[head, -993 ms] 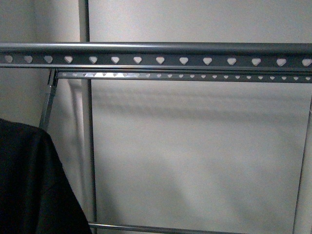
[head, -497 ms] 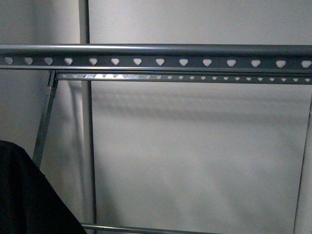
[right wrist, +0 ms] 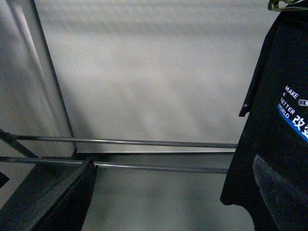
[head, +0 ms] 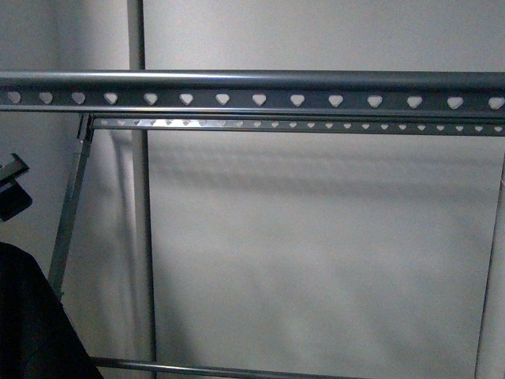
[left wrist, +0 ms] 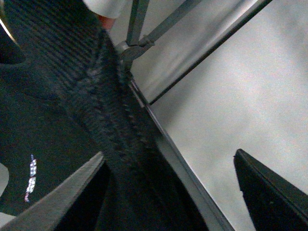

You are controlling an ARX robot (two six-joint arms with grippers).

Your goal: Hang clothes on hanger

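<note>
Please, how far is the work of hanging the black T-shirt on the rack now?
Done: nothing yet; the rack rail is bare in the front view. In hand: the T-shirt hangs low, below the rail, its ribbed collar lying against one finger of the left gripper, whose jaws stand wide apart. The right gripper is open and empty. Left: lift the shirt and drape it over the rail.

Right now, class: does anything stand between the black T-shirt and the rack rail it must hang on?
Nothing clearly blocks it. The T-shirt hangs low left, below the rail; the small dark thing at the left edge is the left gripper.
</note>
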